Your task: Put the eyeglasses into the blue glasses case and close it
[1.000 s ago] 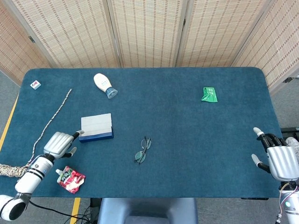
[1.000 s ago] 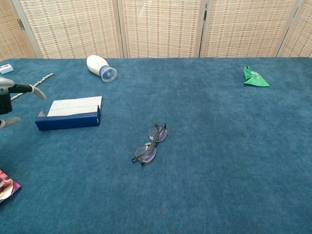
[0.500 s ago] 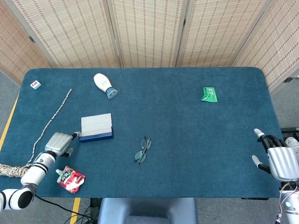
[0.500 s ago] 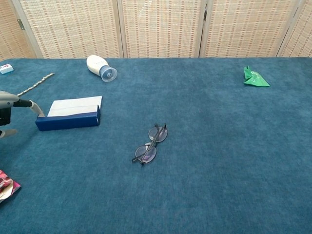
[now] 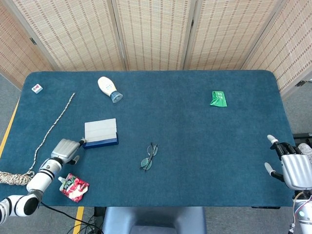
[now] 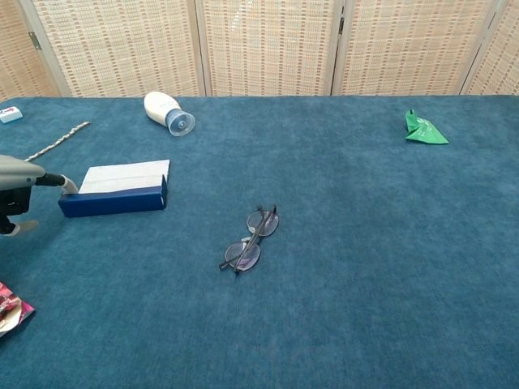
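Note:
The eyeglasses (image 5: 148, 157) (image 6: 250, 241) lie folded on the blue cloth near the middle front. The blue glasses case (image 5: 101, 132) (image 6: 116, 188), with a white top, lies to their left. My left hand (image 5: 65, 150) (image 6: 20, 188) sits low at the case's left end, a fingertip (image 5: 83, 141) touching its corner, holding nothing. My right hand (image 5: 291, 168) hovers at the table's right front edge, fingers apart and empty; it does not show in the chest view.
A white bottle (image 5: 108, 88) lies at the back left, a braided rope (image 5: 51, 127) runs along the left side, and a small white tag (image 5: 36, 88) sits in the far left corner. A green packet (image 5: 218, 99) lies back right. A red pouch (image 5: 74, 187) rests near my left forearm.
My left hand has sunk lower and drawn slightly back toward the front edge, its fingertip now at the case's left corner. The right hand has drifted slightly down. Glasses and case are unmoved.

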Robot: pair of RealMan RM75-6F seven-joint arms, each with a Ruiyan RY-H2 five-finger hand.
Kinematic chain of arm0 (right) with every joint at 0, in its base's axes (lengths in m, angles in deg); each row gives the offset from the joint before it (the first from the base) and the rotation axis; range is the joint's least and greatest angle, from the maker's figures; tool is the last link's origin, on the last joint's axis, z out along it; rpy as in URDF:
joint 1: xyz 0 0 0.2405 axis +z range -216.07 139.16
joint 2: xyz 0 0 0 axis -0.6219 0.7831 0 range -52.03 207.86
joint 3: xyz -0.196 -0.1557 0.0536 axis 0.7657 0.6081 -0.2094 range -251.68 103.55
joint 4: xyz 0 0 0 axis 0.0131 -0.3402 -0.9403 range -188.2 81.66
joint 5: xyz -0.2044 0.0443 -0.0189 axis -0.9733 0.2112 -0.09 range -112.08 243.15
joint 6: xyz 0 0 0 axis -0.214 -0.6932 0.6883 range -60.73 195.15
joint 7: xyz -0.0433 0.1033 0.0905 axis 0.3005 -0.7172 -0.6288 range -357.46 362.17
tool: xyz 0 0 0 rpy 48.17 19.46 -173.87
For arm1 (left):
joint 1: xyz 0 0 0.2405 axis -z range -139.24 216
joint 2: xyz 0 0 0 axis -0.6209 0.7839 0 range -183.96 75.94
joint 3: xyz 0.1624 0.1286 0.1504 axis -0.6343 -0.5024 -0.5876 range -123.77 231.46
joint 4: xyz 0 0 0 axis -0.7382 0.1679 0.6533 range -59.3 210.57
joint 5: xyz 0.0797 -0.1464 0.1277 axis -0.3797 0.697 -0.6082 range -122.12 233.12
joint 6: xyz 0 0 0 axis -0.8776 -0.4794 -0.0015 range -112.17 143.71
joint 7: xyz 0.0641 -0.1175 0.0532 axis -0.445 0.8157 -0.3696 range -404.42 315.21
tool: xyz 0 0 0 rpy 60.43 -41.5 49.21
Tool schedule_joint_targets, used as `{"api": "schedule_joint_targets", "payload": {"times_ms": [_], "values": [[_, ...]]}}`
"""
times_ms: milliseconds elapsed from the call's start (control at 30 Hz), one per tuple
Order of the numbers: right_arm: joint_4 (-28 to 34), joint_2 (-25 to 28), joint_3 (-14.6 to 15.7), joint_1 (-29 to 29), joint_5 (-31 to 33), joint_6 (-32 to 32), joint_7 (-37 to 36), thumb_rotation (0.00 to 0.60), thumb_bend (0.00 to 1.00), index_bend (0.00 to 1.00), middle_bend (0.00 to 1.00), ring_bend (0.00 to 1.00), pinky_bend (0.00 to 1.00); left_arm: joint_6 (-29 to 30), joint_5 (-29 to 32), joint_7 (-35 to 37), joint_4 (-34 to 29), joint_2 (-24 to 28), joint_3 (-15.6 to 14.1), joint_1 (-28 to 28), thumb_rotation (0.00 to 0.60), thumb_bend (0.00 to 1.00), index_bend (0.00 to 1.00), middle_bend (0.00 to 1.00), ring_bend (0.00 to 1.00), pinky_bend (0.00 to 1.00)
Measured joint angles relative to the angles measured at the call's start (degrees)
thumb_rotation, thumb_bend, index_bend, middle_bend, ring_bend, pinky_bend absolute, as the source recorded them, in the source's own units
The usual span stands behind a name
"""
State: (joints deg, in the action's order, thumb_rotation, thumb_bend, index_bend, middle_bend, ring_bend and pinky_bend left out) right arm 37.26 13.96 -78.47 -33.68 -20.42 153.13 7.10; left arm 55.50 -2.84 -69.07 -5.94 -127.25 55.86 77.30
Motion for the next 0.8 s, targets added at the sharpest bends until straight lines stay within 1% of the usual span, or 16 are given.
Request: {"api": "schedule_joint_targets", "payload": {"times_ms": [100,233,433,500,600,800], "values": [[-0.1,0.0,0.0,-0.1,0.0,0.2,-0.1,0.600,0.27,0.13,0.38,0.31,0.33,-0.2,1.0,-1.3,-2.2,0.9,-0.8,0.5,0.600,0.48,0.21,1.00,0.97,1.00],[-0.2,0.0,-0.1,-0.3,0.2,0.4,-0.2,0.600,0.26,0.13,0.38,0.31,0.33,-0.8,2.3,-2.5,-6.9,2.9,-1.8,1.3,0.600,0.48,0.24,1.00,0.97,1.00],[-0.4,0.0,-0.1,-0.5,0.2,0.6,-0.6,0.600,0.27,0.13,0.38,0.31,0.33,-5.6,2.0,-1.3,-14.9,6.2,-3.0,4.0,0.600,0.48,0.24,1.00,0.97,1.00],[-0.5,0.0,-0.2,-0.6,0.3,0.8,-0.7,0.600,0.27,0.13,0.38,0.31,0.33,-6.3,0.8,-0.8,-15.8,6.6,-3.0,4.9,0.600,0.49,0.24,1.00,0.97,1.00],[-0.8,0.0,-0.2,-0.8,0.5,1.0,-1.1,0.600,0.27,0.13,0.38,0.31,0.33,-6.5,-0.3,0.9,-16.2,6.8,-2.4,5.9,0.600,0.48,0.23,1.00,0.97,1.00],[-1.2,-0.1,-0.2,-1.1,0.6,1.1,-1.8,0.600,0.27,0.13,0.39,0.32,0.33,-3.0,-2.5,3.4,-15.7,7.1,0.1,6.8,0.600,0.48,0.21,1.00,0.96,1.00]]}}
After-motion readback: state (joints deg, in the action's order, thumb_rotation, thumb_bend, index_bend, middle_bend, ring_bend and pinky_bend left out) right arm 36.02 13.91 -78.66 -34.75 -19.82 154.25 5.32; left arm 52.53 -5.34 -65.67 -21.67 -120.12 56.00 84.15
